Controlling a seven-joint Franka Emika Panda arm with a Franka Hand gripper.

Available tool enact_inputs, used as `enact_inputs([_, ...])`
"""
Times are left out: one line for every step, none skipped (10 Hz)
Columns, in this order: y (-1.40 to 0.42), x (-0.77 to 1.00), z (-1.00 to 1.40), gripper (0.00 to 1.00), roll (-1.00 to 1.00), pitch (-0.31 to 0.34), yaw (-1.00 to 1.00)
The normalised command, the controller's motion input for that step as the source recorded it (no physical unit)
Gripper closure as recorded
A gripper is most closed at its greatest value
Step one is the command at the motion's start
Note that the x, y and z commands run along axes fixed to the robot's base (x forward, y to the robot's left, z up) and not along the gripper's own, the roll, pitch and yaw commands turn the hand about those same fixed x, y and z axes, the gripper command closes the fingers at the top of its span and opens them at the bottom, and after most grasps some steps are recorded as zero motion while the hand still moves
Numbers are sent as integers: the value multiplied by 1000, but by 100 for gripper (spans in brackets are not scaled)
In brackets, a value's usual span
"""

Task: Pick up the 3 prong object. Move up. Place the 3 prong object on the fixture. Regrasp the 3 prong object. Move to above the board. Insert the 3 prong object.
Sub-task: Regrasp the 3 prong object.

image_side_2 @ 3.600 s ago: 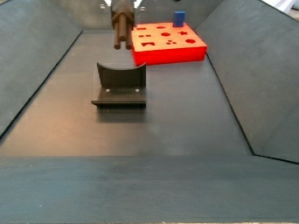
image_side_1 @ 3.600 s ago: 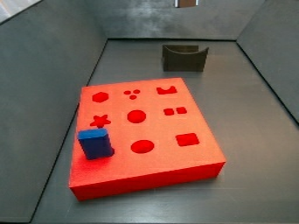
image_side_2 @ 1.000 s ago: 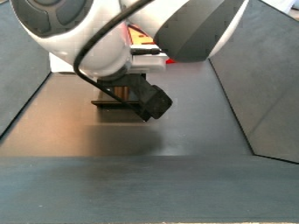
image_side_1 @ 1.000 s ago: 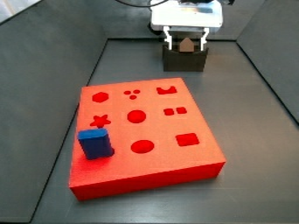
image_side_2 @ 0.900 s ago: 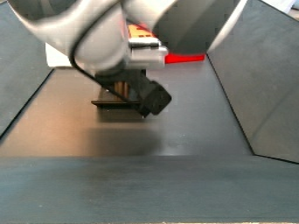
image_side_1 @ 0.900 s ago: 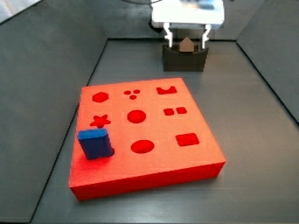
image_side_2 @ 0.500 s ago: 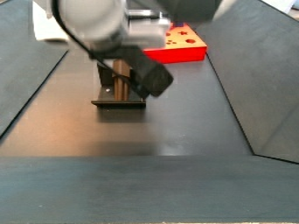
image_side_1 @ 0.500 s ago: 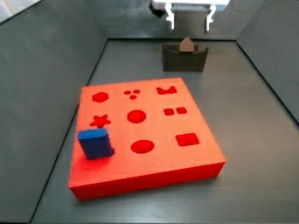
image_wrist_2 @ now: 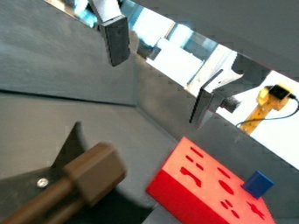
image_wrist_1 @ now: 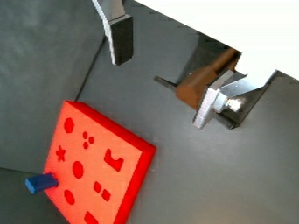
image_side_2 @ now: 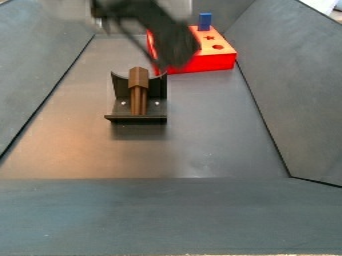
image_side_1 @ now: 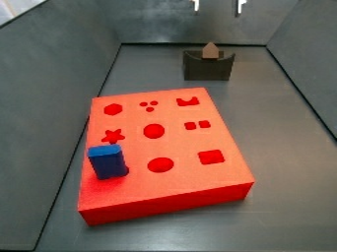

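The brown 3 prong object stands in the notch of the dark fixture at the far end of the floor, also seen as the 3 prong object on the fixture. My gripper hangs well above it, open and empty, only its fingertips showing at the frame's edge. In both wrist views the fingers stand wide apart with nothing between them, and the 3 prong object lies below, beyond the gripper. The red board lies nearer.
A blue cuboid stands in a hole at the board's near left corner. Sloping grey walls enclose the floor on both sides. The blurred arm crosses in front of the board.
The gripper held the piece down at the fixture a second ago. It has since let go, leaving the piece in the notch, and has risen straight up.
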Motion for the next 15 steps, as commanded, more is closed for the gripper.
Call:
enact_inputs([-566, -109, 565, 0, 1000, 35, 33])
enact_inputs([-460, -110, 435, 0, 1000, 30, 32])
enact_inputs([-238, -80, 152, 0, 1000, 25, 32])
enact_inputs([-98, -42, 41, 0, 1000, 25, 32])
enact_inputs([-42, -14, 41, 0, 1000, 28, 32])
enact_inputs([-41, -15, 32, 0, 1000, 28, 32])
enact_inputs([-38, -22, 19, 0, 1000, 24, 32])
enact_inputs([-29, -38, 19, 0, 1000, 18, 32])
enact_inputs([-25, -39, 12, 0, 1000, 12, 32])
enact_inputs([-27, -39, 2, 0, 1000, 7, 33])
enact_inputs([-22, -36, 4, 0, 1000, -1, 34])
enact_inputs([-21, -31, 4, 0, 1000, -6, 35])
enact_inputs([-18, -27, 5, 0, 1000, -12, 35])
enact_inputs([-18, -26, 5, 0, 1000, -15, 36])
enact_inputs([-18, -27, 6, 0, 1000, -14, 37])
